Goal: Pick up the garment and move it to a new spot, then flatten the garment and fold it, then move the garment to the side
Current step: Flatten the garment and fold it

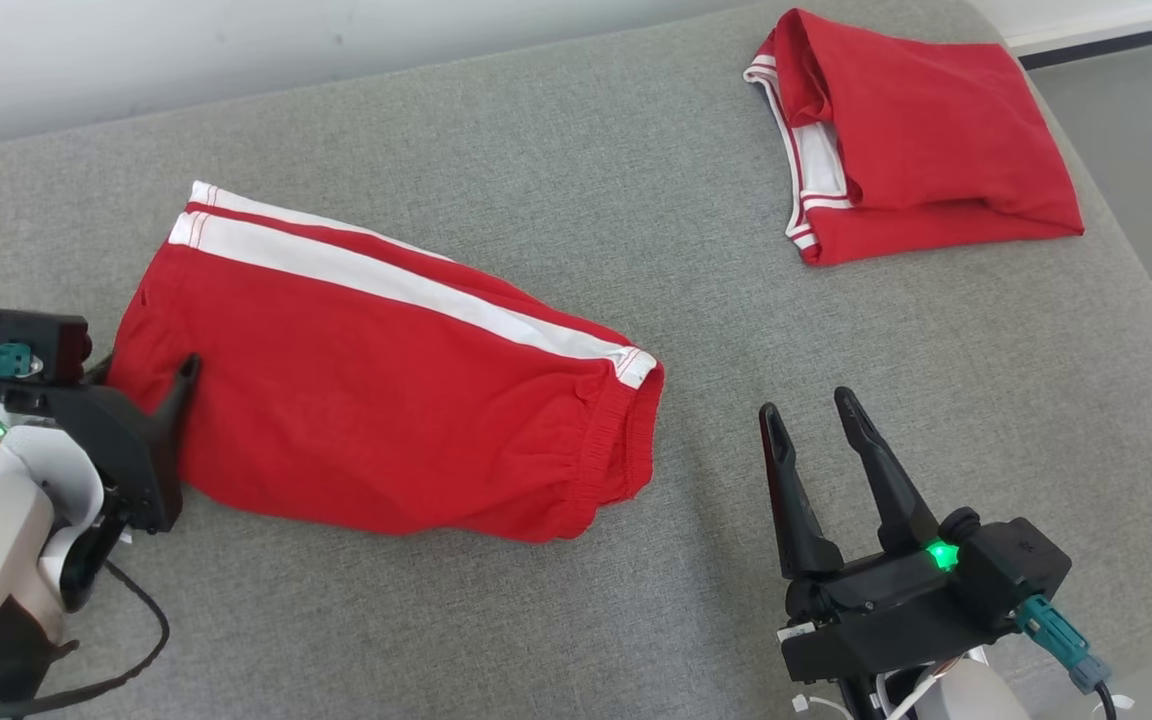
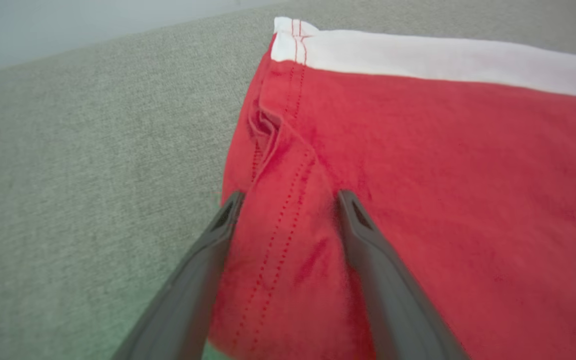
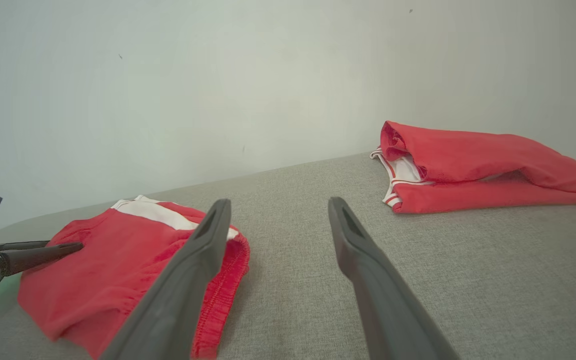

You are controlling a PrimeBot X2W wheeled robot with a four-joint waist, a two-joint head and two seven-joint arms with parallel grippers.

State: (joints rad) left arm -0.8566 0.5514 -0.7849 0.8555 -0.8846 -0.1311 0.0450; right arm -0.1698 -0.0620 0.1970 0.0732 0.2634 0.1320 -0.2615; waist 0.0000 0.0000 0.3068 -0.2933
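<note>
The garment (image 1: 386,400) is a pair of red shorts with a white side stripe, lying folded flat on the grey padded surface (image 1: 536,150). My left gripper (image 1: 146,375) is open at its left hem end. In the left wrist view the left gripper (image 2: 290,196) straddles the hem of the garment (image 2: 468,175), one finger at the cloth's edge and the other resting on top. My right gripper (image 1: 806,403) stands open just right of the elastic waistband, touching nothing. The right wrist view shows the right gripper (image 3: 279,201) over bare surface, beside the garment (image 3: 93,270).
A second red garment (image 1: 926,130) with white trim lies folded at the far right corner, also seen as the second garment (image 3: 468,160) near the pale wall. The surface's right edge drops off beyond it. Bare grey surface lies between the two garments.
</note>
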